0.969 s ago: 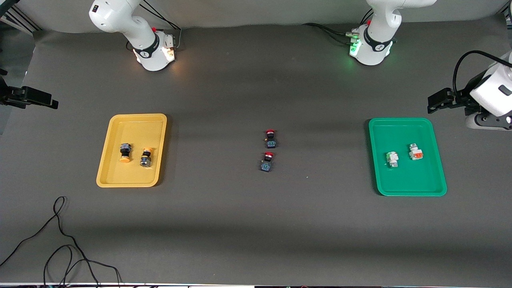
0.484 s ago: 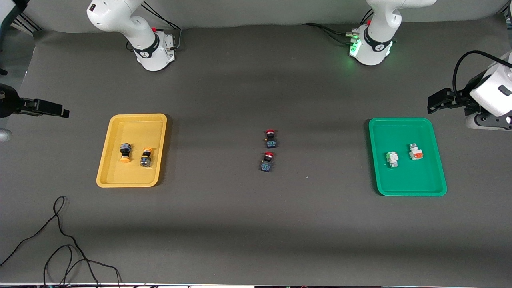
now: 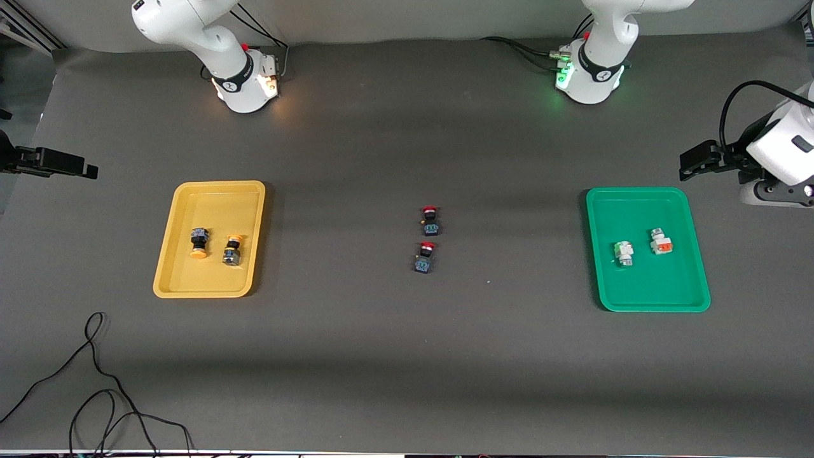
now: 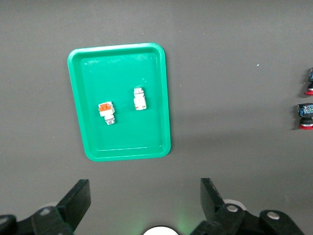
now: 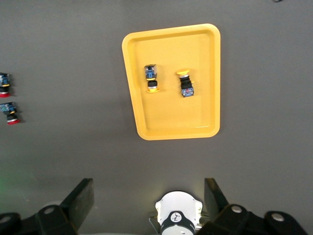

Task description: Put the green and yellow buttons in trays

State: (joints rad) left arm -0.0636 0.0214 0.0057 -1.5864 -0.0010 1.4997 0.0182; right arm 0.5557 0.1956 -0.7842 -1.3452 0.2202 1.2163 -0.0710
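Sorting scene near its end, front and wrist views. The yellow tray lies at mid-height of the front frame toward the right arm's end of the table. It holds both yellow buttons, which lie side by side and apart from each other on its floor, clear of the rim. The green tray lies at the same height toward the left arm's end. It holds the two white buttons, one marked green and one marked orange-red, near each other but not touching.

Two red buttons lie on the bare table at the centre of the frame, one nearer the camera than the other, well apart from both trays.

The left end effector hangs high over the table beside the green tray, fingers spread wide and pinching nothing. The right end effector hangs likewise beside the yellow tray, fingers spread and empty. Both arms wait. A loose cable lies at the lower corner of the frame, nearer the camera than the yellow tray.

Judgement: every task button appears placed, so the step in hand is a final check. Done well, it keeps both end effectors high and outside the tray rims, so that nothing is nudged. The red buttons should be left untouched.
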